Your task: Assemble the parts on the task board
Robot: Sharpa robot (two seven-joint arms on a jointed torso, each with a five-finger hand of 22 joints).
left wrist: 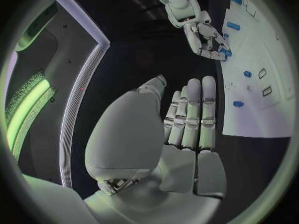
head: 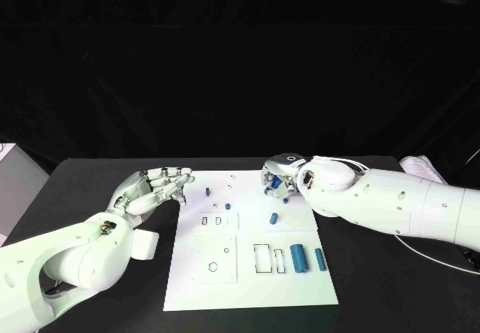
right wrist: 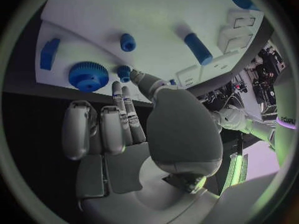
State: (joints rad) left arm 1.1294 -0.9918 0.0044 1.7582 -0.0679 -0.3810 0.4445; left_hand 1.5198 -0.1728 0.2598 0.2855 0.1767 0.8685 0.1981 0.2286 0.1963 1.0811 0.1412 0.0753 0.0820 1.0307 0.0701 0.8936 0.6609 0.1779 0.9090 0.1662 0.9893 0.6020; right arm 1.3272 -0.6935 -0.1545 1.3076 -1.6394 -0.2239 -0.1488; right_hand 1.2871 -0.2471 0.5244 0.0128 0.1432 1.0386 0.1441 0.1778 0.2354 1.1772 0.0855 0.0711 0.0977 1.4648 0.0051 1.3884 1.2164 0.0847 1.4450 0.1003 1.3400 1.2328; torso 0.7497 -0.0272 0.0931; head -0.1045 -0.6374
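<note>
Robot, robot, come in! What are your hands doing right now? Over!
Left hand open, at task board edge. Right hand over board's far end, fingers by small blue part; grip unclear. Nothing blocking.

From my right wrist camera I see the silver right hand [right wrist: 134, 134], fingers stretched toward the white task board [right wrist: 112, 10], thumb tip just beside a small blue peg [right wrist: 124, 72]. A blue toothed gear [right wrist: 88, 76], a round blue knob [right wrist: 127, 42] and a blue cylinder [right wrist: 198, 48] sit nearby.
</note>
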